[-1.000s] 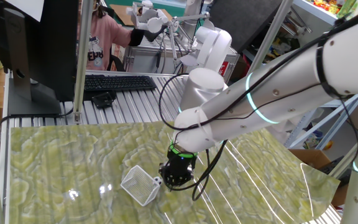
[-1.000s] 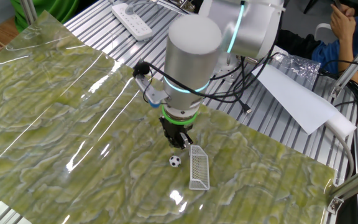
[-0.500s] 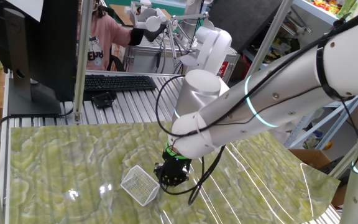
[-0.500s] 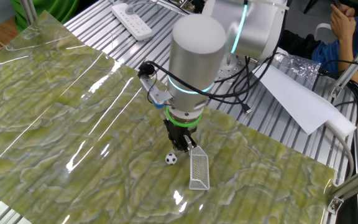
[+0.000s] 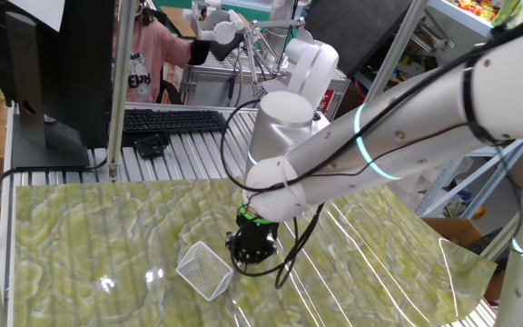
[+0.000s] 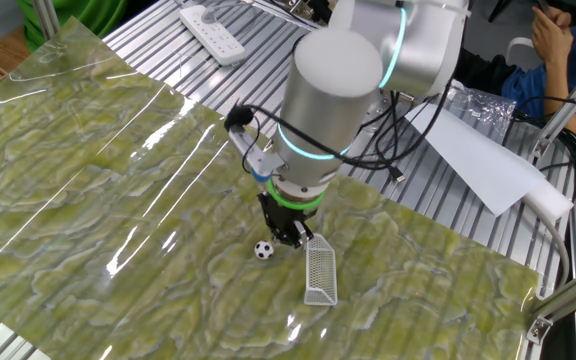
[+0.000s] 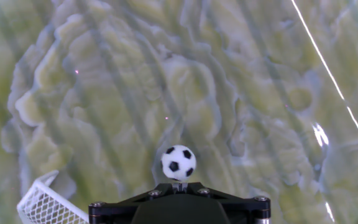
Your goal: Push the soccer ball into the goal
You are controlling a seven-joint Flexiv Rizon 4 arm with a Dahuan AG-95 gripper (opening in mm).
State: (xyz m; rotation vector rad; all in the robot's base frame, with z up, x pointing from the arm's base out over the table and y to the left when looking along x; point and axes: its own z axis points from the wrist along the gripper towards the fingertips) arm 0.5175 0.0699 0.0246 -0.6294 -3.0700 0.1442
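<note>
The soccer ball [image 6: 263, 249], tiny and white with black patches, lies on the green mat just left of the goal [image 6: 319, 270], outside its frame. The goal is a small white mesh net, seen in both fixed views [image 5: 205, 269] and at the lower left of the hand view [image 7: 45, 203]. My gripper [image 6: 290, 238] is shut and stands low over the mat between ball and goal. In the hand view the ball [image 7: 178, 162] sits right in front of the closed fingertips, and the gripper [image 7: 179, 184] holds nothing. In one fixed view the gripper [image 5: 248, 257] hides the ball.
A keyboard [image 5: 172, 120] and a monitor [image 5: 53, 64] stand on the slatted table beyond the mat. A power strip [image 6: 213, 33] and a white sheet [image 6: 478, 150] lie at the mat's far edges. People are at the table's edge.
The ball has rolled a little away from the goal, to the left in the other fixed view. My gripper, still shut, has moved only slightly and the arm has leaned over.
</note>
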